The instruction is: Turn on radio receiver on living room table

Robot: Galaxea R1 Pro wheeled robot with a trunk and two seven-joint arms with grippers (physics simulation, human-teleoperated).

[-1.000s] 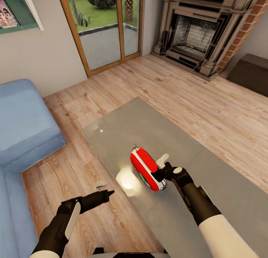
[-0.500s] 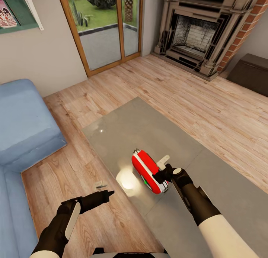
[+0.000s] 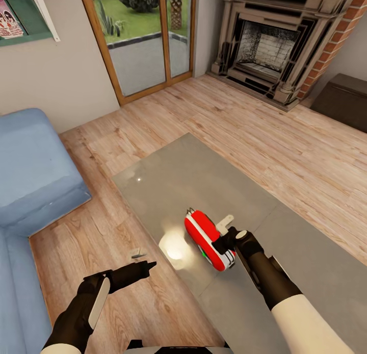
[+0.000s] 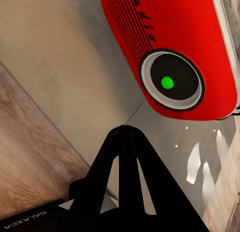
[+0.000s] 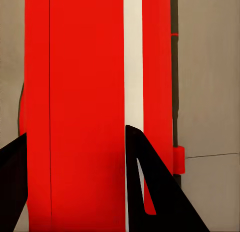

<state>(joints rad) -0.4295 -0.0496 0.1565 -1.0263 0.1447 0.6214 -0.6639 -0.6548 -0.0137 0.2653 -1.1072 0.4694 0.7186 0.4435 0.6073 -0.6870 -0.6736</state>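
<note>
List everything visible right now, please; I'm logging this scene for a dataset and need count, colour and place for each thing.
radio receiver: one, red with white trim, on the table's near part, green light on its dial
table: one, glossy grey-beige, centre of the room
sofa: one, blue, left of the table
glass door: one, wood-framed, far wall
fireplace: one, brick with dark surround, far right
cabinet: one, dark brown, right of the fireplace
floor: light wood planks
left gripper: one, black, shut, over the floor beside the table
right gripper: one, black, open, fingers either side of the radio receiver
</note>
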